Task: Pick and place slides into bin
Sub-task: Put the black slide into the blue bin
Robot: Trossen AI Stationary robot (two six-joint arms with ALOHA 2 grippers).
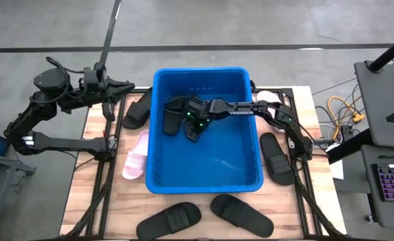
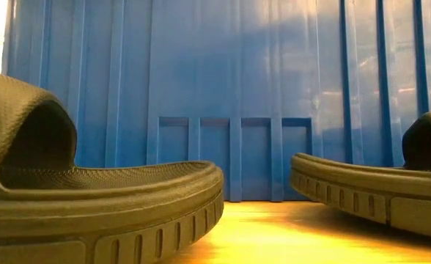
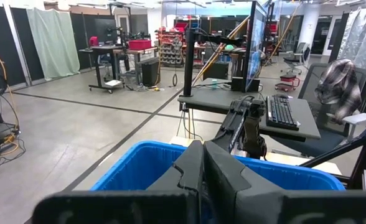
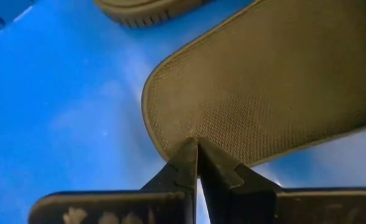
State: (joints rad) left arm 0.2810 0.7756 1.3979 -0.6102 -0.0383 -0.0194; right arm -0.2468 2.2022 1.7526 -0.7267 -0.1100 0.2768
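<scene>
Inside the bin [image 1: 250,120], right gripper [image 4: 197,152] shut and empty, its tips against a black slide [image 4: 282,81]; left gripper [image 3: 203,163], fingers pressed together, waits outside; the second binned slide [image 4: 149,9] is mostly cut off.

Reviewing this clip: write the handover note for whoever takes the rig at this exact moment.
Right gripper: inside the bin, shut and empty, tips against the end of a black slide; a second black slide lies beside it on the bin floor.
Left gripper: shut, empty, waiting off the bin's left far corner.
Done: two slides binned.
Left on the table: black slide and pink slide left of the bin, black slide right, two black slides near, something pale at the right far corner.
</scene>
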